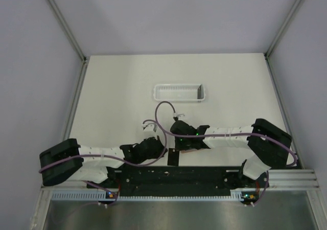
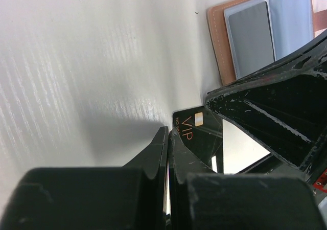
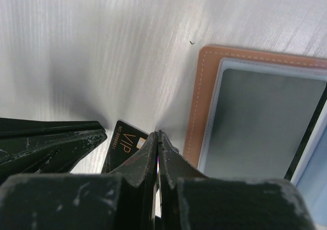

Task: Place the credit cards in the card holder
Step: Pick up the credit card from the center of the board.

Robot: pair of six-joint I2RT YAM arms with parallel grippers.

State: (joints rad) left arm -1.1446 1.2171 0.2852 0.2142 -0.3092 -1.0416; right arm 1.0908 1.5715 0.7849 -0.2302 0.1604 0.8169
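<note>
A black credit card point(image 2: 196, 130) marked VIP lies flat on the white table, also seen in the right wrist view point(image 3: 124, 139) and as a dark rectangle from above point(image 1: 173, 157). The reddish-brown card holder point(image 2: 218, 41) lies open beyond it, showing grey and pale blue panels point(image 3: 202, 102). From above the holder is hidden under the right arm. My left gripper point(image 2: 168, 134) is shut with nothing between its fingers, its tips at the card's left edge. My right gripper point(image 3: 157, 134) is also shut and bare, its tips between the card and the holder. The two grippers nearly meet point(image 1: 162, 144) point(image 1: 177, 139).
A white slatted plastic tray point(image 1: 179, 92) stands farther back in the middle of the table. The black base plate point(image 1: 173, 179) and rail run along the near edge. Metal frame posts point(image 1: 76, 94) border both sides.
</note>
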